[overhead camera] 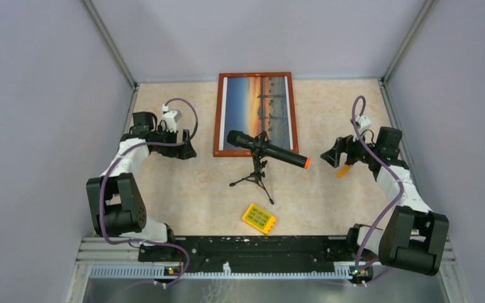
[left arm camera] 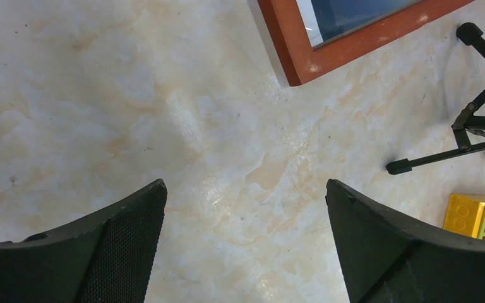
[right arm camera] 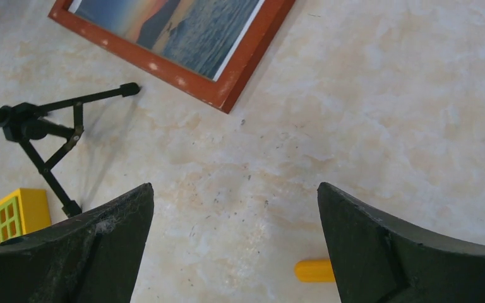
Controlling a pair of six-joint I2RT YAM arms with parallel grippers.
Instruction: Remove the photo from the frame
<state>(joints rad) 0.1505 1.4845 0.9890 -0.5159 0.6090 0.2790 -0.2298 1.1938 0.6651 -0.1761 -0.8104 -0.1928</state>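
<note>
I am observing the frame (overhead camera: 217,113), with the photo (overhead camera: 252,107) inside, lying at the worktop's far edge. The left gripper (left arm camera: 245,189) and right gripper (right arm camera: 235,189) are flanking it, well apart, gaping wide and holding nothing.

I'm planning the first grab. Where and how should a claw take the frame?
The frame lies flat, face up, with the mic stand crowding its near edge, so probably pinch its bare long left border from the left with the open left claw.

Beige marbled tabletop (overhead camera: 183,189) enclosed by plain grey walls (overhead camera: 38,95).
</note>
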